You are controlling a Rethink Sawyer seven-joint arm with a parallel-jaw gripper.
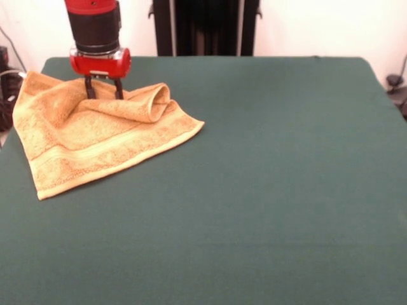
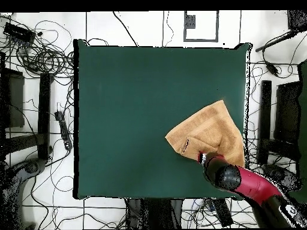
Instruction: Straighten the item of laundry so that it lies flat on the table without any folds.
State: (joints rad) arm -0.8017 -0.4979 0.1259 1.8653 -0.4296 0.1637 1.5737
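Down at the table's corner, the tool (image 1: 102,89) hangs vertically from the red and black arm (image 2: 252,182), its two dark fingers (image 1: 89,88) set a narrow way apart and pressed into the small golden-orange terry-cloth towel (image 1: 95,136); whether cloth is pinched between them cannot be told. No writing is legible on the arm or cloth. Just beside the fingers a fold of towel rises in a rolled hump, while the nearer part with its woven band lies flat on the dark green cloth-covered table (image 1: 267,190), one side reaching the table's edge.
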